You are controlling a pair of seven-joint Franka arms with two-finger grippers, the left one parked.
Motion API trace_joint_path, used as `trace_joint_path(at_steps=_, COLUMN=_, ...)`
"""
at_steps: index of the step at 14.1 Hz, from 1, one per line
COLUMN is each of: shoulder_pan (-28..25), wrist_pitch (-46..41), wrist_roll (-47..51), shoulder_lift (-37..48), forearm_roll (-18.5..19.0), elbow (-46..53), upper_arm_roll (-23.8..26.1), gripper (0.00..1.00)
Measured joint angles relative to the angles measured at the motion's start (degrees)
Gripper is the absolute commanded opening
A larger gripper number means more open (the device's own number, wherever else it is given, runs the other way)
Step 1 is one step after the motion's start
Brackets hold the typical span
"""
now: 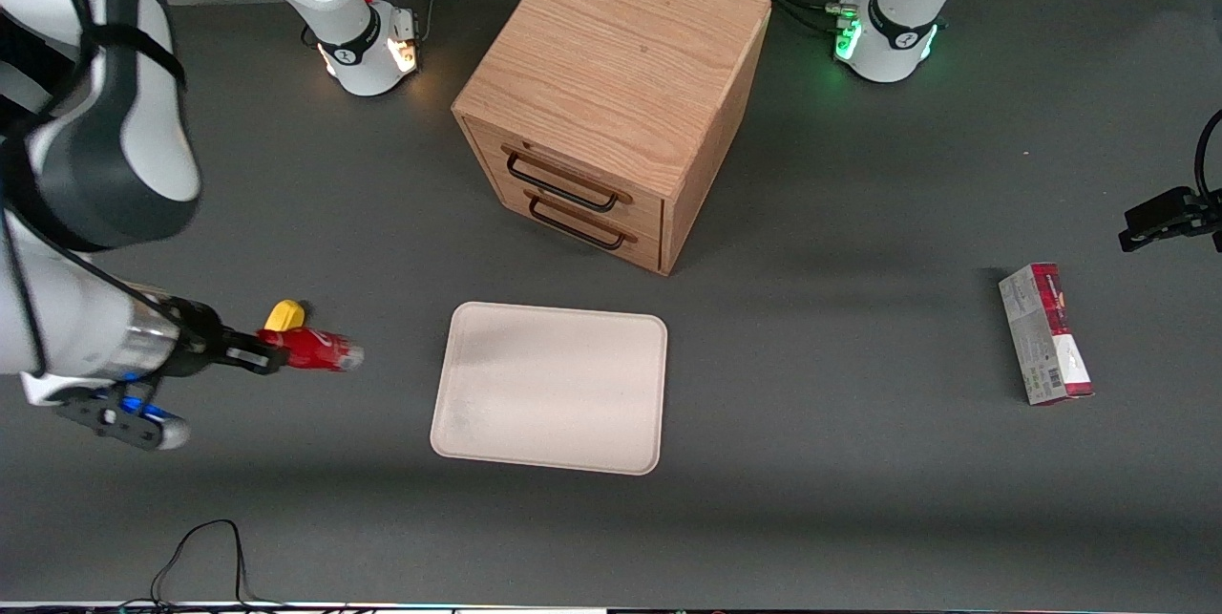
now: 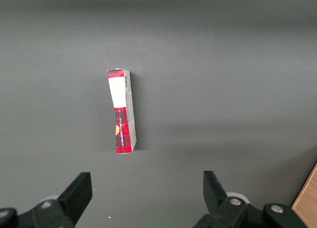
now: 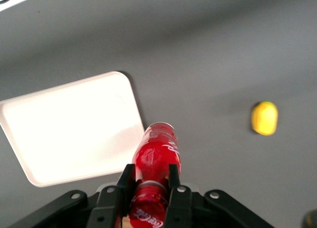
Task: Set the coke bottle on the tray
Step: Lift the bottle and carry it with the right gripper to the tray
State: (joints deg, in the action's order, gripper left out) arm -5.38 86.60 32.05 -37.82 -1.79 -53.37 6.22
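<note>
My right gripper [image 1: 272, 353] is shut on the coke bottle [image 1: 320, 349], a tiny red bottle with white label marks, and holds it upright above the table at the working arm's end, its clear base down. In the right wrist view the fingers [image 3: 174, 176] clamp the bottle [image 3: 157, 156] near its neck, and the cream-white tray [image 3: 69, 126] lies flat a short way ahead of it. The tray sits in front of the drawer cabinet and holds nothing.
A yellow lemon-shaped lump [image 1: 284, 315] lies on the table just beside the held bottle, also in the right wrist view [image 3: 264, 118]. The wooden drawer cabinet [image 1: 611, 98] stands mid-table. A red-and-grey carton [image 1: 1044, 333] lies toward the parked arm's end.
</note>
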Motion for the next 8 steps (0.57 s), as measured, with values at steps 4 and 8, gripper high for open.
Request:
trace_joint_path(at_steps=4, shoulder_pan=-4.3, wrist_pitch=8.0, wrist_roll=9.0, shoulder_lift=-5.0, forearm_roll=1.9, elbow=0.3, upper_arm_roll=0.1, gripper=0.00)
trace_joint_path(at_steps=8, shoulder_pan=-5.0, wrist_pitch=14.0, wrist_roll=13.7, shoulder_lift=-9.4, forearm_roll=2.3, elbow=0.4, upper_arm_roll=0.1, gripper=0.00)
